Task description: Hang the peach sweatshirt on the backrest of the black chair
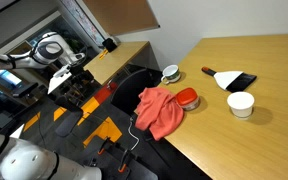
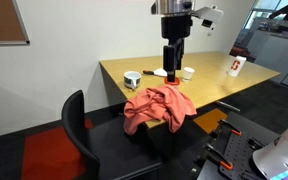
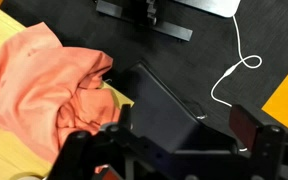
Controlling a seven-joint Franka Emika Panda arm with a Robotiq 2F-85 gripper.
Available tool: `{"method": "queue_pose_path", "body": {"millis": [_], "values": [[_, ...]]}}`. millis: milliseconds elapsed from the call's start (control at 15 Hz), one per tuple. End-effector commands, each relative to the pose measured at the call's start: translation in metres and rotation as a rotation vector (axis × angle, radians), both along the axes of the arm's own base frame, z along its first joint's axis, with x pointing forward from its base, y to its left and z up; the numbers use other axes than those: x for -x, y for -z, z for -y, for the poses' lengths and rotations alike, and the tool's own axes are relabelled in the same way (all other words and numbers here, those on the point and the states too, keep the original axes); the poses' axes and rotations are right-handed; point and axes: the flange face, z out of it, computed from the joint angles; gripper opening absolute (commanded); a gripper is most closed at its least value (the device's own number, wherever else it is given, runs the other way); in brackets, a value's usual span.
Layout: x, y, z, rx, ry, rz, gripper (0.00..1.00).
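Observation:
The peach sweatshirt (image 1: 159, 110) lies crumpled on the wooden table's edge, partly hanging over it; it shows in both exterior views (image 2: 156, 108) and at the left of the wrist view (image 3: 39, 85). The black chair's backrest (image 2: 76, 128) stands in front of the table, apart from the sweatshirt. A black chair part (image 3: 169, 105) lies below the gripper in the wrist view, beside the sweatshirt. My gripper (image 2: 172, 62) hangs high above the table edge, fingers pointing down. Its fingers (image 3: 179, 130) are wide apart and hold nothing.
On the wooden table (image 2: 214, 85) stand a white bowl (image 1: 170, 73), a red object (image 1: 187, 97), a white cup (image 1: 241, 103), a black flat item (image 1: 234, 80) and a red-white can (image 2: 235, 66). A white cable (image 3: 234, 70) lies on the dark floor.

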Motion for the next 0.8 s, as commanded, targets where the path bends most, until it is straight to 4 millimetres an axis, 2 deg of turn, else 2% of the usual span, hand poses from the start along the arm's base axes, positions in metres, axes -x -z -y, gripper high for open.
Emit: {"method": "queue_pose_path", "body": {"millis": [0,267,333,533,733], "values": [[0.0,0.0,0.0,0.0,0.0,-0.001,1.0],[0.0,0.0,0.0,0.0,0.0,0.0,1.0],[-0.006,0.003,-0.003,-0.012,-0.038,0.005,1.0],[-0.032,0.02,-0.011,0.026,-0.085,0.105,1.0],[-0.066,0.048,-0.014,0.047,-0.141,0.19,1.0]]}}
